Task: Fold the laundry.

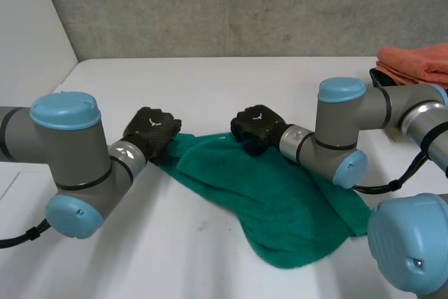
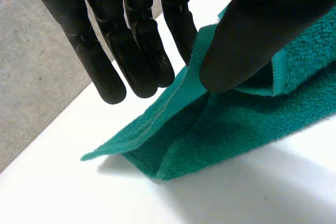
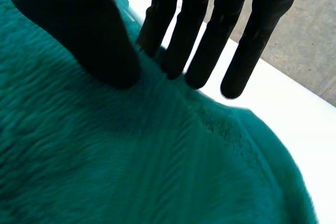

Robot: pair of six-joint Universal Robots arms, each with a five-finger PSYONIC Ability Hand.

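Note:
A green towel [image 1: 280,201] lies crumpled across the white table [image 1: 210,82], running from the middle toward the near right. My left hand [image 1: 152,131] is at its far left corner. In the left wrist view the thumb [image 2: 247,40] presses the towel's [image 2: 236,124] folded edge against the straight fingers [image 2: 131,51], and the corner hangs just above the table. My right hand [image 1: 255,127] is at the towel's far edge, a little right of the left hand. There the thumb [image 3: 89,30] sits on top of the towel [image 3: 131,171] and the fingers [image 3: 210,40] reach behind a raised fold, pinching it.
A stack of orange cloths [image 1: 416,64] lies at the table's far right, behind my right arm. A concrete wall runs behind the table's far edge. Bare table lies to the left of the towel and beyond it.

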